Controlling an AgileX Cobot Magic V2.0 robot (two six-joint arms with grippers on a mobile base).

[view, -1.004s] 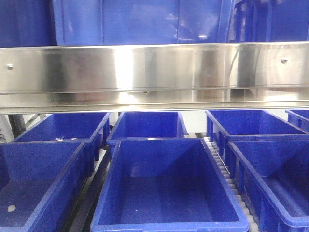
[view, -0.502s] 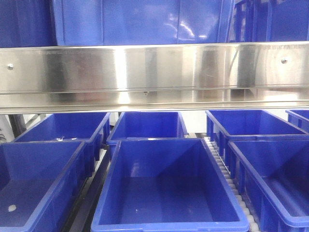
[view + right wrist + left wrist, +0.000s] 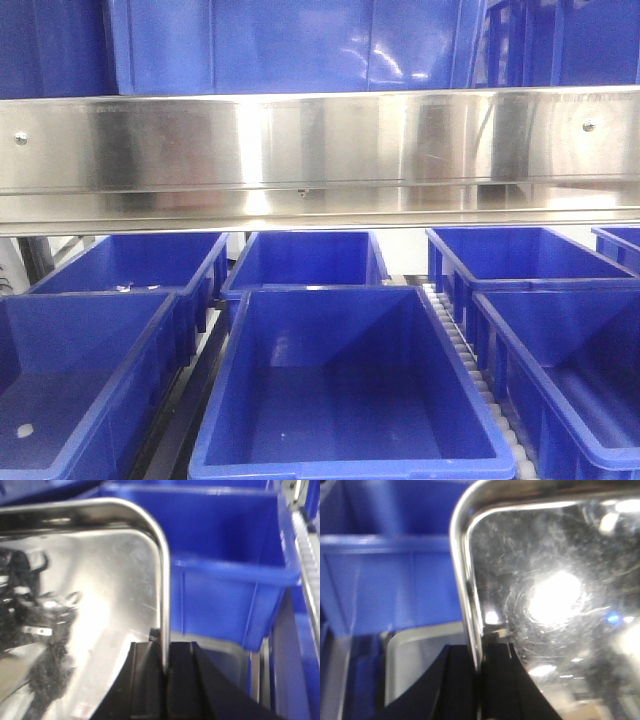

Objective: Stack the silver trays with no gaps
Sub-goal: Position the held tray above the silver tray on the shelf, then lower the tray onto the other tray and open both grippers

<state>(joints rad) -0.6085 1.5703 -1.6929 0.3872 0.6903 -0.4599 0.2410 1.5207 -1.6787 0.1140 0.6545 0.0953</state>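
Backdrop of blue bins [image 3: 345, 390] on two levels, split by one brushed-steel rail [image 3: 320, 150] running left to right across the front view. Counted below the rail: seven bins, three in the near row and four behind, the far-right one only a sliver. Counted above the rail: parts of three more. One white roller strip [image 3: 460, 350] between the middle and right bin columns. No tray or arm visible in the front view.

Counted in the wrist views: two trays. Held tray [image 3: 545, 590] [image 3: 90, 605] up close to both wrist cameras, mirror face scratched and full of glare. Lower tray [image 3: 420, 665] [image 3: 225, 665] seen only as a dull grey patch beneath and beside the held one, in front of a bin wall.

Left gripper [image 3: 479, 652]: narrowed to a slit, black fingers [image 3: 455, 680] clamped either side of the tray's left rim. Right gripper [image 3: 166, 647]: same narrow pinch on the right rim.

Orientation: gripped rims running straight away from the wrists toward the bins, each ending in a rounded far corner. Long axis not determinable, only one corner per view. Contact or gap between tray and lower tray not determinable.
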